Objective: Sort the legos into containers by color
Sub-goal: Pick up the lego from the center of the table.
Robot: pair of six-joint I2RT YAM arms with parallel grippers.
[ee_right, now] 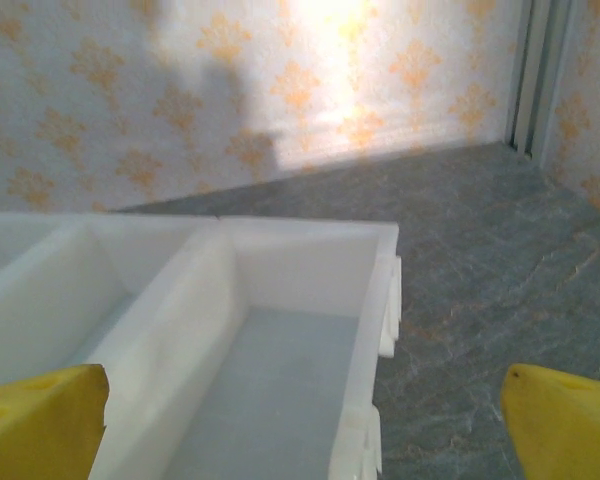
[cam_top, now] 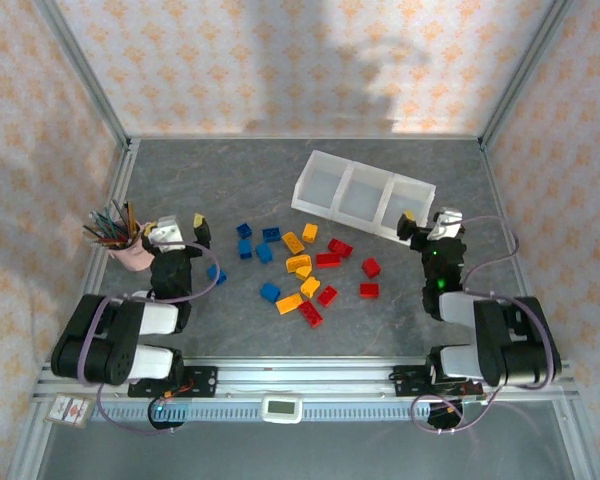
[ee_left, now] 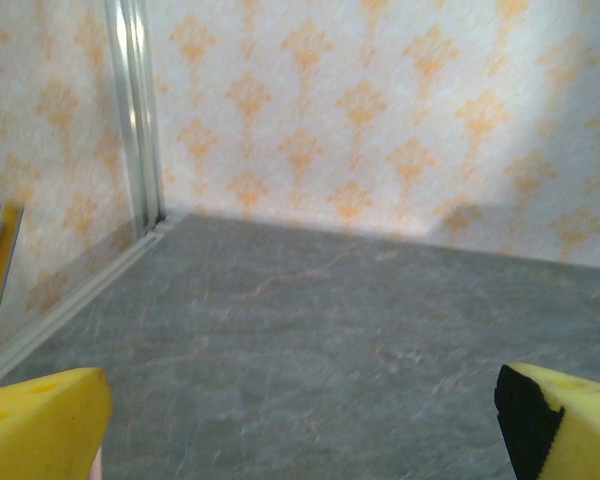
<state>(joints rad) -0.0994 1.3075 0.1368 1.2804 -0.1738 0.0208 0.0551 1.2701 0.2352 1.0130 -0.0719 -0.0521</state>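
The legos lie scattered mid-table: blue ones (cam_top: 264, 252) to the left, yellow-orange ones (cam_top: 298, 264) in the middle, red ones (cam_top: 328, 259) to the right. The containers are a white three-compartment tray (cam_top: 316, 171) standing slantwise behind them. Its three compartments look bare. My right gripper (cam_top: 430, 222) is open at the tray's right end, and the wrist view shows the end compartment (ee_right: 375, 290) between its yellow fingertips (ee_right: 40, 420), nothing held (ee_right: 300, 430). My left gripper (cam_top: 173, 228) is open beside the pink cup, over bare table (ee_left: 300, 430), left of the bricks.
A pink cup of pens (cam_top: 120, 240) stands just left of the left gripper. Patterned walls with metal posts (ee_left: 135, 110) close in the table on three sides. One blue brick (cam_top: 216, 273) lies close to the left arm.
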